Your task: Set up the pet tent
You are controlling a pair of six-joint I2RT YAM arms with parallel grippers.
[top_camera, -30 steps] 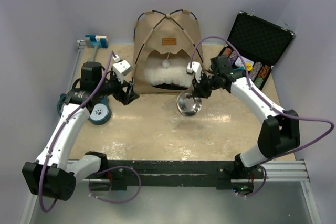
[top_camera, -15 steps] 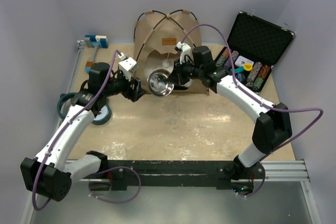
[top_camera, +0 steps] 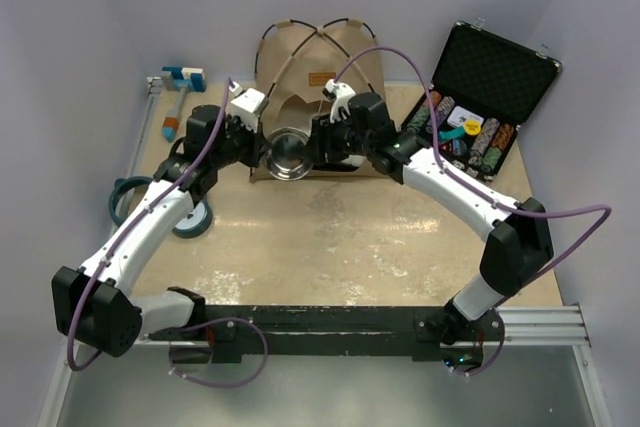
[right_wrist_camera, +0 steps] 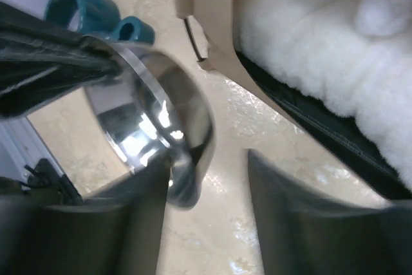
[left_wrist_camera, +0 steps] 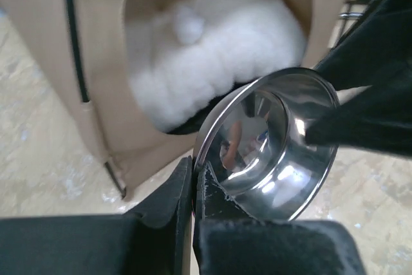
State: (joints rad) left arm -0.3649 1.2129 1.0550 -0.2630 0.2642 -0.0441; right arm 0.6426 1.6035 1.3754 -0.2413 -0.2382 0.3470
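Note:
The tan pet tent point(top_camera: 300, 62) stands upright at the back of the table on its crossed dark poles, a white cushion point(top_camera: 335, 147) inside its opening. A shiny steel bowl point(top_camera: 288, 153) hangs on edge just in front of the opening. My left gripper point(top_camera: 260, 152) is shut on the bowl's rim; in the left wrist view the rim point(left_wrist_camera: 212, 140) sits pinched where the left gripper point(left_wrist_camera: 193, 181) closes. My right gripper point(right_wrist_camera: 209, 178) is open, with the bowl point(right_wrist_camera: 164, 111) against its left finger and the tent point(right_wrist_camera: 206, 4) and cushion point(right_wrist_camera: 309, 37) behind.
An open black case of poker chips point(top_camera: 480, 97) stands at the back right. A teal ring-shaped item point(top_camera: 190, 217) lies at the left under my left arm, and a blue and white tool point(top_camera: 180, 82) sits at the back left corner.
My right arm carried the bowl left to the tent's front and then opened. My left arm reached in and shut on the bowl's rim.

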